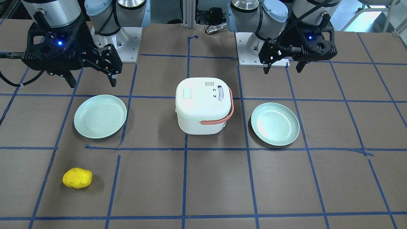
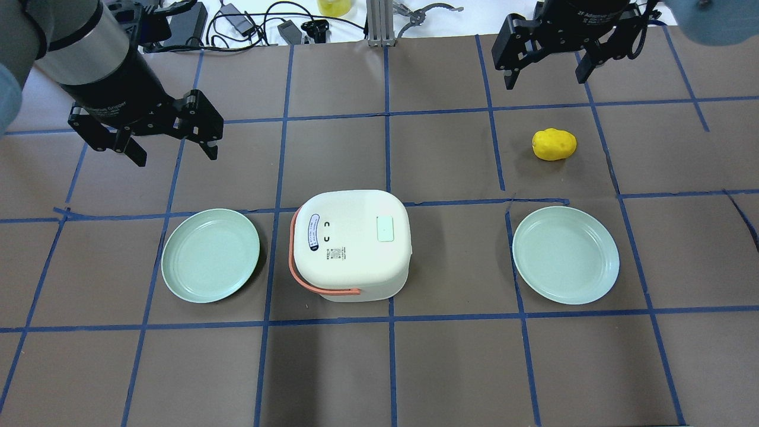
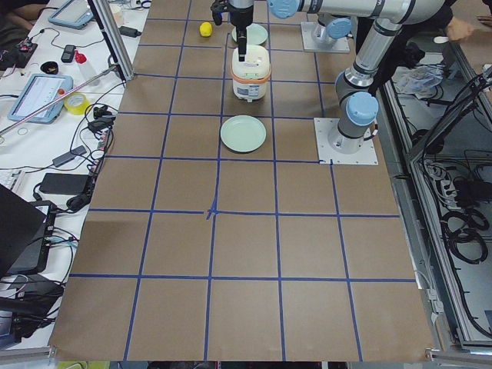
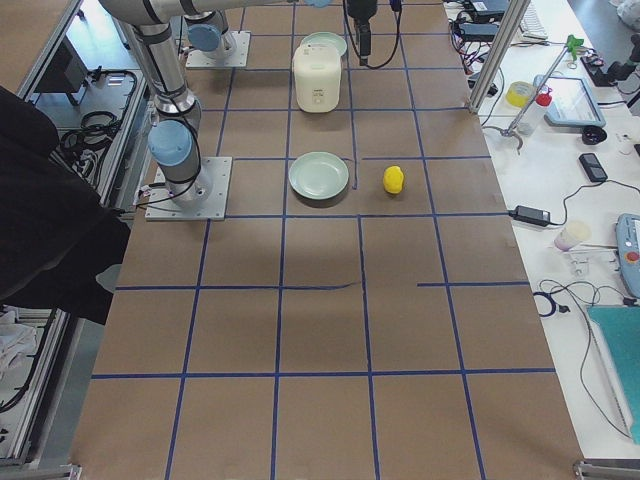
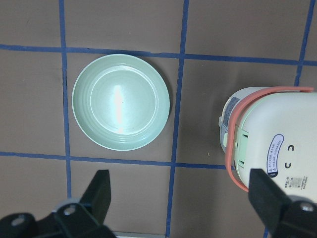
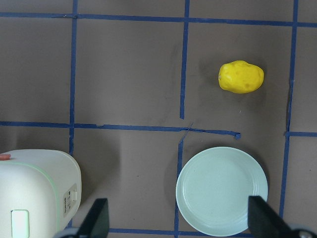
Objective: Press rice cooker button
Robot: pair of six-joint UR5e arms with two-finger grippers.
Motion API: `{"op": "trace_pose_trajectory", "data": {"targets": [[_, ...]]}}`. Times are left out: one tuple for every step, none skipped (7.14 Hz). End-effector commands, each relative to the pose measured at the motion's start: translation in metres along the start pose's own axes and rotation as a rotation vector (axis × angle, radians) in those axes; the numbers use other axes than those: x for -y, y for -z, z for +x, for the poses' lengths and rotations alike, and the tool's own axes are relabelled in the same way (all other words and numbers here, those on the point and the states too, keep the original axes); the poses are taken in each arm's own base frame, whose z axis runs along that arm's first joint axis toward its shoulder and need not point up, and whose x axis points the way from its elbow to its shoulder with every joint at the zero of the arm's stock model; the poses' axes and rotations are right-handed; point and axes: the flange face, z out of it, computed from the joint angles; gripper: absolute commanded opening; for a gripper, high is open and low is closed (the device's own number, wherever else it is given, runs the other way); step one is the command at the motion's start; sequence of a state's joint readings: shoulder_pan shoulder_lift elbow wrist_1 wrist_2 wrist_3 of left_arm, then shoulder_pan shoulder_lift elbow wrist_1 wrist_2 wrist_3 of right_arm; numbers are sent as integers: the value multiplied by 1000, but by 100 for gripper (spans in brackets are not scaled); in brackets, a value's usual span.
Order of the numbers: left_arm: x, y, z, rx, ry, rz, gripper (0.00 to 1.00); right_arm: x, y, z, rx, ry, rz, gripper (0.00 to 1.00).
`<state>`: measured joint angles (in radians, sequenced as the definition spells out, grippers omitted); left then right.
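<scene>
1. We found the rice cooker (image 2: 350, 243) upright at the ctr of the table (image 2: 450, 367), lid down, btwn two pale green plates.
2. Its button (image 2: 385, 228), a small pale green rectangle, sat on top of the lid, toward the robot's right side. Both grippers were well apart from it.
3. The salmon handle (image 2: 323, 290) lay folded down round the cooker's left side.
4. The left plate (image 2: 210, 255) lay near the cooker on the left. The right plate (image 2: 565, 255) lay further off on the right. Neither touched the cooker.
5. The left gripper (image 2: 177, 155) hung high over the table's left part, jaws spread wide, released. Its wrist cam looked down on the left plate, w/ the cooker at the view's right edge.
6. The right gripper (image 2: 547, 80) hung high over the right part, jaws likewise spread wide, released. Its wrist cam showed the right plate, a corner of the cooker & a yellow lump (image 2: 554, 144).
7. That lump, potato-shaped, lay on the table beyond the right plate, on the far side from the robot, well apart from the cooker.
</scene>
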<state>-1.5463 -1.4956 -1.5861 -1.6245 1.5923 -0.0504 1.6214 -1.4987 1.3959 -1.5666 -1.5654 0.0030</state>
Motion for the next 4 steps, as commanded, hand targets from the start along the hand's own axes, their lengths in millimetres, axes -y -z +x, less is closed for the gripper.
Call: {"op": "trace_pose_trajectory", "data": {"targets": [[0, 0, 0, 0, -1, 0, 100, 0, 0, 0, -1, 0, 0, 100], [0, 0, 0, 0, 0, 0, 100, 0, 0, 0, 4, 0, 0, 100], [0, 0, 0, 0, 0, 0, 100, 0, 0, -5, 37, -2, -2, 100], [0, 0, 0, 0, 0, 0, 100, 0, -1, -5, 39, -3, -2, 100]]}}
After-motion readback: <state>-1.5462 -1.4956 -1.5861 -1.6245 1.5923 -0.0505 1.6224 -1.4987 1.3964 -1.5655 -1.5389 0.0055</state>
